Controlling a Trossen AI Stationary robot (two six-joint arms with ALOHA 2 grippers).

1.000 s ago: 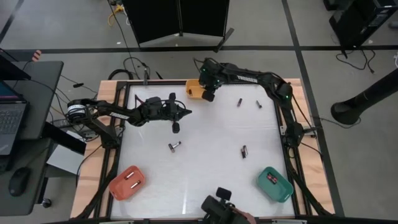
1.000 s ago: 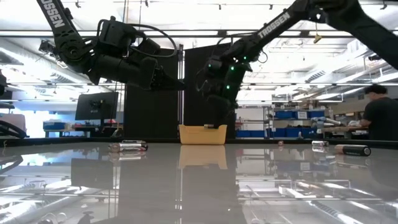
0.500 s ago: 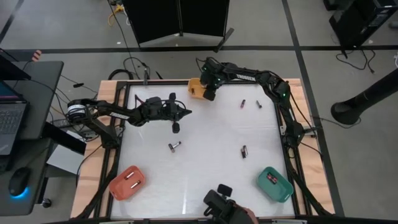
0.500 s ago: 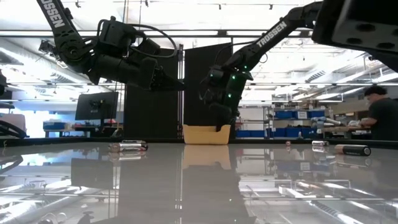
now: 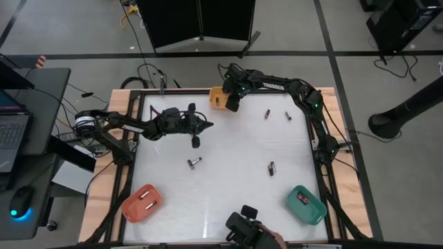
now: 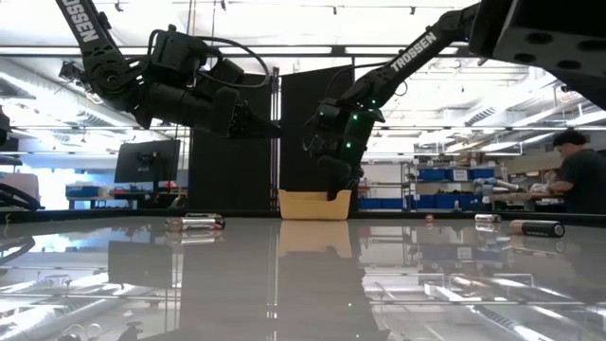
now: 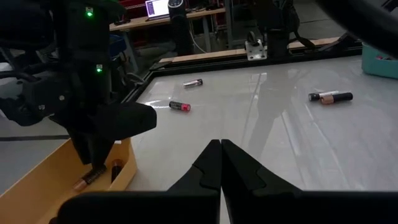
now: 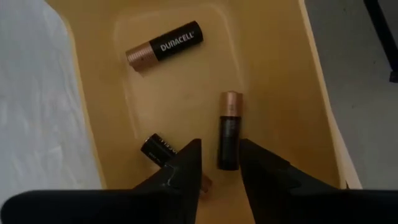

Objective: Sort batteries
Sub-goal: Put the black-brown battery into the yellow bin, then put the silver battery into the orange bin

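Note:
My right gripper (image 8: 219, 163) hangs open over the yellow bin (image 5: 216, 97) at the table's far edge, its fingers pointing steeply down into it. Three batteries lie on the bin's floor: one (image 8: 227, 130) with its end between my fingertips, one (image 8: 163, 45) farther off, and one (image 8: 155, 148) partly behind a finger. I cannot tell whether a finger touches the first. My left gripper (image 7: 221, 149) is shut and holds nothing. It hovers above the table's left half (image 5: 208, 124). Loose batteries (image 5: 194, 162) (image 5: 271, 168) (image 5: 266, 114) lie on the white table.
An orange bin (image 5: 142, 203) holding batteries stands at the near left and a green bin (image 5: 306, 205) at the near right. Another battery (image 5: 288, 116) lies at the far right. A person's hand with a dark device (image 5: 246, 232) is at the near edge.
My right gripper has sunk a little toward the yellow bin. My left arm has kept still.

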